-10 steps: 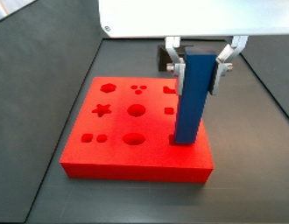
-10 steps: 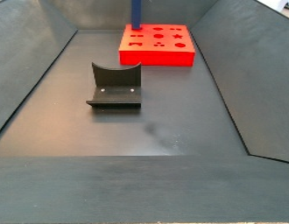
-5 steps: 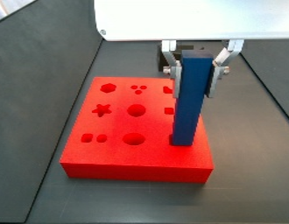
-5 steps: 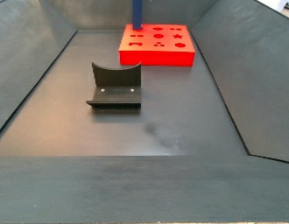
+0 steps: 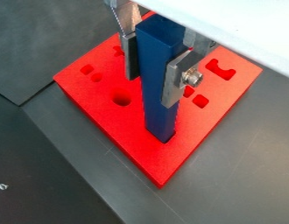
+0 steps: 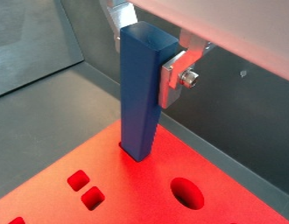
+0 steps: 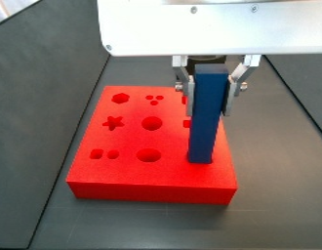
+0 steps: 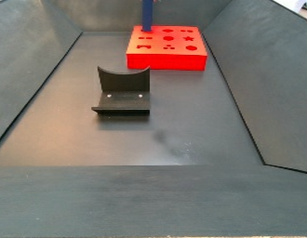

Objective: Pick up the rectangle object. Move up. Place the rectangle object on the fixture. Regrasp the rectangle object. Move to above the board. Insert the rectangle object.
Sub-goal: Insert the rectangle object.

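Note:
The blue rectangle object (image 7: 207, 112) stands upright with its lower end in a cutout near the edge of the red board (image 7: 150, 181). My gripper (image 7: 214, 80) is shut on the bar's upper part, one silver finger on each side. Both wrist views show the bar (image 5: 158, 83) (image 6: 141, 96) pinched between the fingers (image 5: 179, 80) (image 6: 172, 80), with its base in the board (image 5: 171, 153) (image 6: 135, 188). In a side view the board (image 8: 168, 58) lies at the far end and only the bar's lower part (image 8: 146, 11) shows. The fixture (image 8: 121, 91) stands empty mid-floor.
Other shaped holes, among them a star (image 7: 113, 123) and circles (image 7: 149, 154), pierce the board's top. Sloped dark walls (image 8: 32, 84) enclose the floor. The wide white camera mount (image 7: 203, 24) hangs above the gripper.
The gripper and the bar have come down slightly and shifted a little left; the bar's base has moved into the cutout. The fixture has not moved.

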Controlling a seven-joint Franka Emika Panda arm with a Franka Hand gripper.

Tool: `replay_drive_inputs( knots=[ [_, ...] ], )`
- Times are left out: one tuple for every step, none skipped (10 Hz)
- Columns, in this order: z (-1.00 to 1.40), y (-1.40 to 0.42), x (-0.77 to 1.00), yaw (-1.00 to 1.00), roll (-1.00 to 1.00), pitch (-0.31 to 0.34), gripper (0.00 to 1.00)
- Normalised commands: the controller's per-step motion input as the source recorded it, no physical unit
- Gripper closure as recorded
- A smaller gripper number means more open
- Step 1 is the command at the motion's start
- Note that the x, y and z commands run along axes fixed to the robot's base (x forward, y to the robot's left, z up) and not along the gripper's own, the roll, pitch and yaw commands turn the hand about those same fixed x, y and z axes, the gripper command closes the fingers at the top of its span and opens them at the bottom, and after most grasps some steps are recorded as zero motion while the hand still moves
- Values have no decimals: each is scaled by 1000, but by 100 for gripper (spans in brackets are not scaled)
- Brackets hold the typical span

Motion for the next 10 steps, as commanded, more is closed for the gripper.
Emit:
replay_drive_inputs(
  knots=[
    [-46,-89,-294,-26,53,-346,100],
    [-94,-223,-369,-137,179,-477,100],
    [-149,-231,-237,-251,256,-464,100],
    [-131,-223,-137,-306,276,-453,100],
    [-214,-117,0,-337,323,-353,100],
    [-577,303,106,-86,370,-64,100],
    [-520,457,-60,394,304,0,100],
    [-317,457,-120,500,234,0,100],
    [-191,0,-91,49,139,0,100],
    [-120,-169,-291,0,174,-51,100]
  ],
)
